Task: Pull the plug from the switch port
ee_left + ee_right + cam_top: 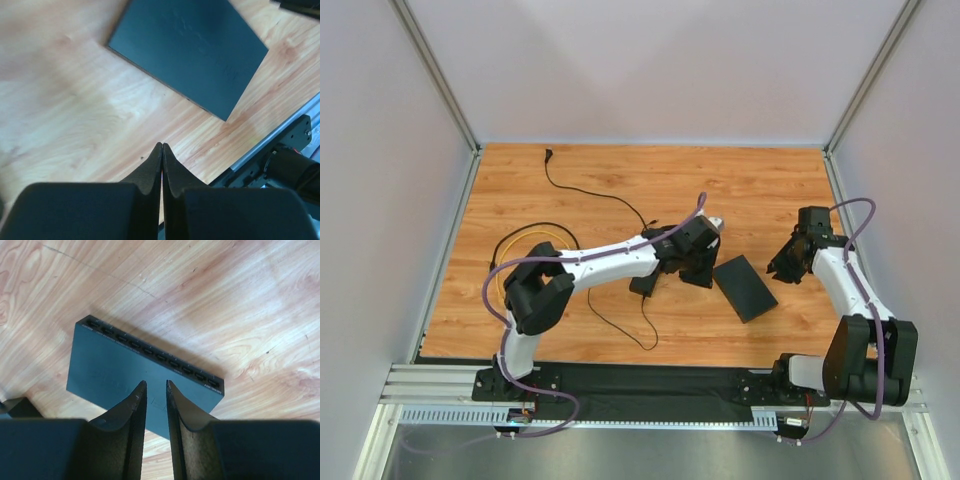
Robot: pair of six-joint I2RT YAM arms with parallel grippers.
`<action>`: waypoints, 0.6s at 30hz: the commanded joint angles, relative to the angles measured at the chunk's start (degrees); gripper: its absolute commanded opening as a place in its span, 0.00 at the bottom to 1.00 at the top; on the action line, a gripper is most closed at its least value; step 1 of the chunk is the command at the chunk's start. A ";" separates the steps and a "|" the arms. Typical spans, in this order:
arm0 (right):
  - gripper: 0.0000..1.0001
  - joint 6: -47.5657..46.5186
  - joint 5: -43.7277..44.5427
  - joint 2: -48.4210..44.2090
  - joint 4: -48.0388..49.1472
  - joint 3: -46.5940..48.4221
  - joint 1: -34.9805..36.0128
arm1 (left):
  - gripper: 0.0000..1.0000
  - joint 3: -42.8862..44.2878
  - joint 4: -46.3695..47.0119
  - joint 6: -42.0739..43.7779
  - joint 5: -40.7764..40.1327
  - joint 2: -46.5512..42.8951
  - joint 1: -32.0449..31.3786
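**While the left claw is shut and the right claw barely ajar, the switch lies unheld**

Because the left claw's tips are pressed together on nothing and the right claw shows only a narrow, empty slit, neither grips anything. The switch lies flat on the bench, just under and ahead of the right claw and ahead of the left claw, clear of its tips. Its ports, on the edge away from the right claw, look empty. No plug shows in the switch, so I judge it to be already out.

Nothing pins the switch, so a claw coming down askew would likely shove it across the bench instead of gripping it. The right claw's slit looks too narrow to take the slab. The two claws face each other across the switch and could collide if both close in.

Behind the left claw sits a small brick. Its thin cable trails under that arm and could snag on it. A yellow loop lies well behind.
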 commanded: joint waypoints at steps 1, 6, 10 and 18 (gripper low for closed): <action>0.24 -2.46 1.67 2.21 2.04 1.59 -0.19 | 0.00 1.61 2.95 -3.94 3.32 4.93 -0.85; 0.24 -3.43 1.76 2.92 4.15 -0.17 -0.72 | 0.00 7.41 0.06 -3.77 1.41 11.45 -0.77; 0.24 -4.48 3.67 4.41 5.29 -2.10 -1.51 | 0.00 11.64 -1.18 -3.33 2.62 15.58 0.11; 0.25 -5.19 2.73 4.68 7.14 -6.23 -2.66 | 0.00 16.64 -0.47 -3.50 4.39 20.16 1.08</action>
